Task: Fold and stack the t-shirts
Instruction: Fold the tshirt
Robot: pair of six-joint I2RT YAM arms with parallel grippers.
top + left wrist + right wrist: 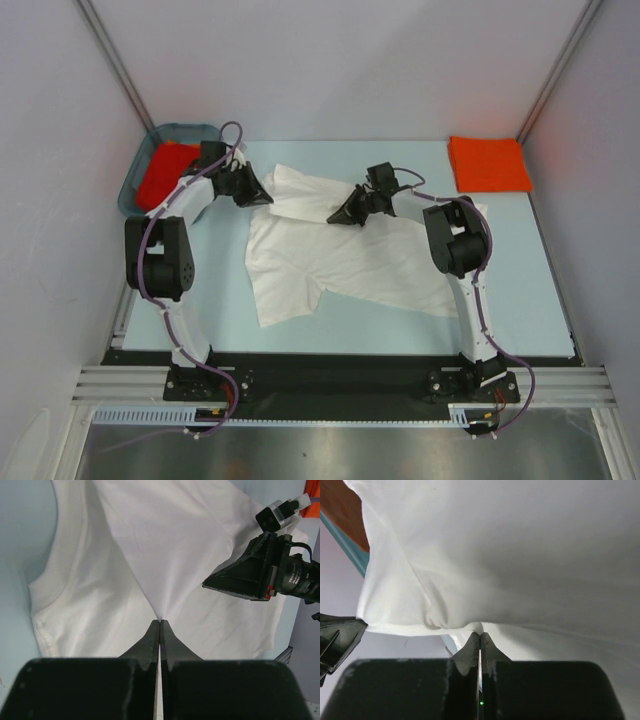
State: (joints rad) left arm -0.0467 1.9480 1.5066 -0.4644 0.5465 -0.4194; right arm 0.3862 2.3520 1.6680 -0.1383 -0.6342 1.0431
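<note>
While both are clenched, each gripper grasps the white t-shirt [350, 262]: left gripper [159, 626] on a pulled-up peak of cloth, right gripper [480, 636] on a bunched edge, cloth spreading ahead of both tips. Folded orange t-shirt [489, 163] lies well beyond the right gripper; orange cloth [163, 172] in the teal basket [186, 128], near the left gripper.
</note>
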